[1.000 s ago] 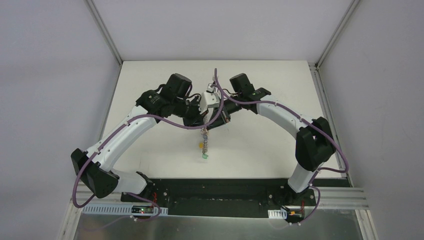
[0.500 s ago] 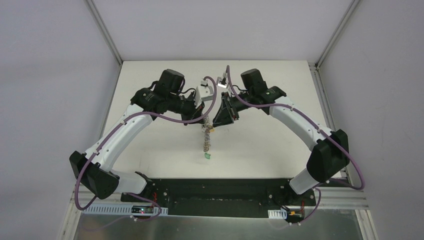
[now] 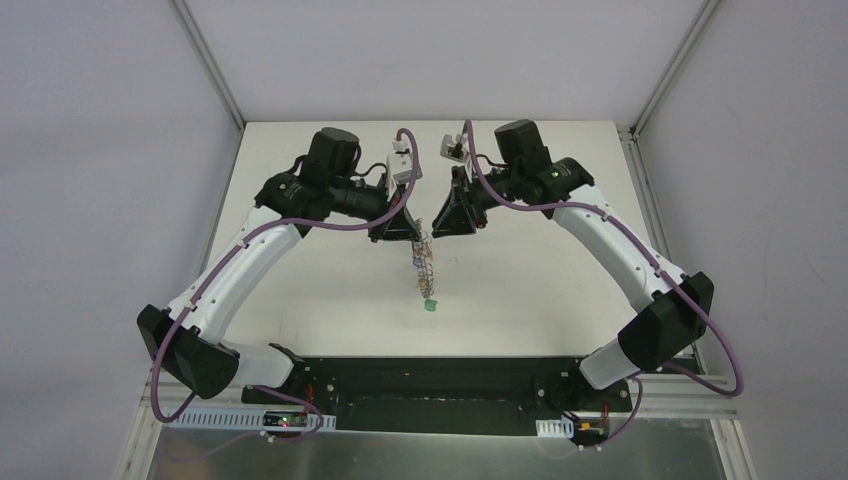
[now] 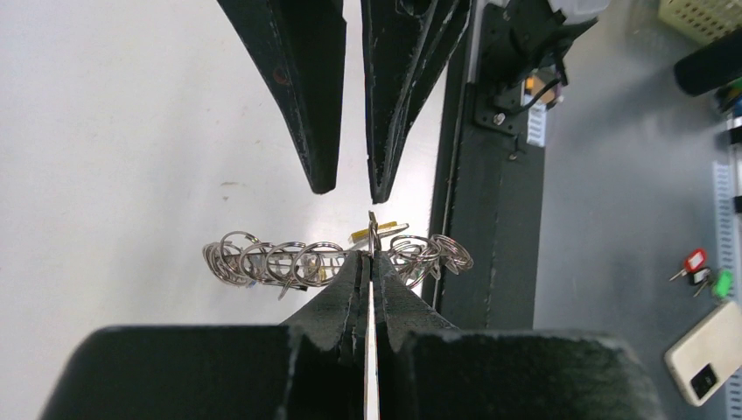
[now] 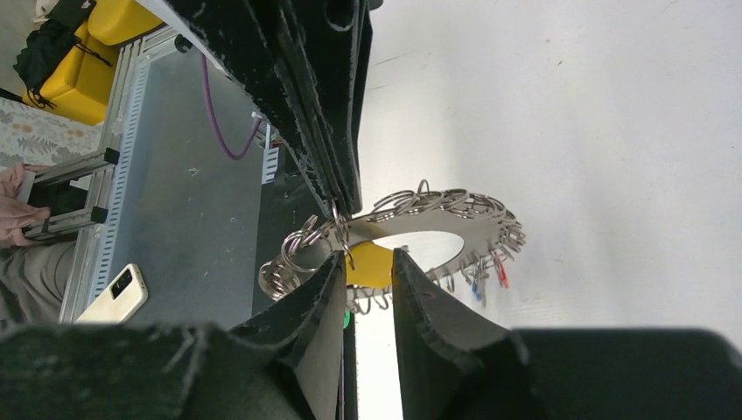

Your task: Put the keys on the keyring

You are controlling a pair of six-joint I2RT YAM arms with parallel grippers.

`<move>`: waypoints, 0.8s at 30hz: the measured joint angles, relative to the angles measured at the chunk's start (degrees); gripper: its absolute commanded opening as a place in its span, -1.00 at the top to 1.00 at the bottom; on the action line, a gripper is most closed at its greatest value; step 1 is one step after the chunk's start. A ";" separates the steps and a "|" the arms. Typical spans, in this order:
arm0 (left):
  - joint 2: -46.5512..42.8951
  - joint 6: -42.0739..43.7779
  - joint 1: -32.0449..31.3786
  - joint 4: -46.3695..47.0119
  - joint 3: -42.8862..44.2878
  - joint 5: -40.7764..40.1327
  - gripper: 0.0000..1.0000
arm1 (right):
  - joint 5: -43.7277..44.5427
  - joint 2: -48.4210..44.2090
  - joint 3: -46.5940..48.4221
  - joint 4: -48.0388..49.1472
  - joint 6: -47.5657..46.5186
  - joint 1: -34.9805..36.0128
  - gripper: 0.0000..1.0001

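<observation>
The keyring [image 3: 424, 265], a flat grey metal ring fringed with wire loops, hangs on edge above the table. My left gripper [image 3: 409, 233] is shut on its top rim; the left wrist view shows the fingers [image 4: 350, 289] pinching the edge-on ring [image 4: 280, 261]. My right gripper [image 3: 446, 226] is open just right of the ring. In the right wrist view its tips [image 5: 366, 262] stand either side of a yellow key head [image 5: 372, 267], in front of the ring [image 5: 455, 219]. Small red and blue keys [image 5: 499, 269] hang from the rim. A green key head [image 3: 430, 305] shows at the ring's lower end.
The black base rail [image 3: 440, 380] runs along the table's near edge. Beyond it, on the lower grey surface, lie a phone [image 4: 709, 354] and loose red and green keys [image 4: 700, 269]. A person's hand [image 5: 17, 210] is at the far left of the right wrist view.
Both grippers have moved apart and slightly back. The left one has carried the keyring a little right. The right one has drawn off to the ring's right side.
</observation>
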 measured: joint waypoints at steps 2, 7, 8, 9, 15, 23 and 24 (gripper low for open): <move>0.00 -2.12 0.02 1.84 0.00 0.92 1.00 | -0.07 -0.57 0.00 -0.79 -0.42 0.00 0.43; 0.00 -6.14 0.37 5.64 -0.61 2.60 1.00 | -0.50 -1.79 0.00 -1.70 -0.94 0.00 0.41; 0.00 -6.82 0.37 6.34 -0.87 2.97 1.00 | -0.61 -1.99 0.00 -1.77 -0.92 0.00 0.41; 0.00 -7.26 0.35 6.71 -1.07 3.15 1.00 | -0.74 -2.14 0.00 -1.77 -0.92 0.00 0.41; 0.00 -8.81 0.37 8.13 -2.27 3.39 1.00 | -1.51 -2.47 0.00 -1.68 -0.31 0.00 0.52; -0.20 -9.90 0.37 9.49 -3.19 3.96 1.00 | -1.55 -2.45 0.00 -0.98 1.20 -0.04 0.66; -0.22 -10.03 0.37 9.55 -3.21 4.04 1.00 | -1.57 -2.45 0.00 -0.74 1.36 -0.02 0.66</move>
